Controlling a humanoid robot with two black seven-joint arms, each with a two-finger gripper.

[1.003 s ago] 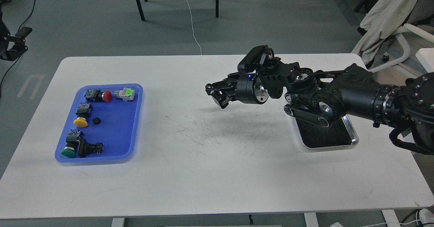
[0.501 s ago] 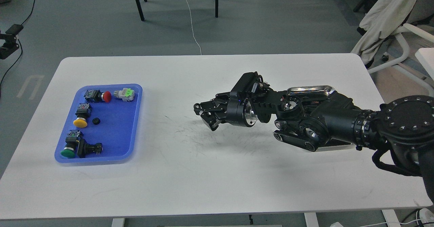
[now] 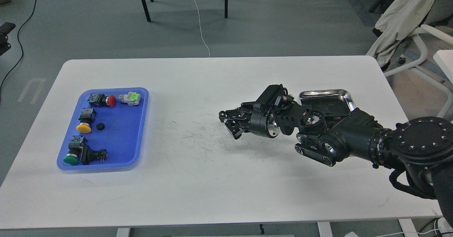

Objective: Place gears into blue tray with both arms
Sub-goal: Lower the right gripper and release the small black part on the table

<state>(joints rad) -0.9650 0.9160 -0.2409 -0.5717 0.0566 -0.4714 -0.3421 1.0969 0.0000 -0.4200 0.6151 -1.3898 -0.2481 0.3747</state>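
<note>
The blue tray (image 3: 124, 123) lies on the left side of the white table. One gear (image 3: 101, 126), a tiny black disc, rests in the tray's middle next to the yellow-capped switch (image 3: 84, 127). I see no other gear. My right gripper (image 3: 229, 124) hovers low over the table's centre, far right of the tray, pointing left. Its fingers are closed together and nothing shows between them. Only a small black piece of my left gripper (image 3: 5, 29) shows at the left edge, off the table.
Several push-button switches with red, green and yellow caps fill the blue tray. A shiny steel tray (image 3: 324, 92) sits at the right, half covered by my right arm. Chair legs and cables are on the floor beyond the table.
My right arm dropped lower; its gripper swung left, then drew back right, uncovering the steel tray's far rim. The left gripper slid further out past the left edge.
</note>
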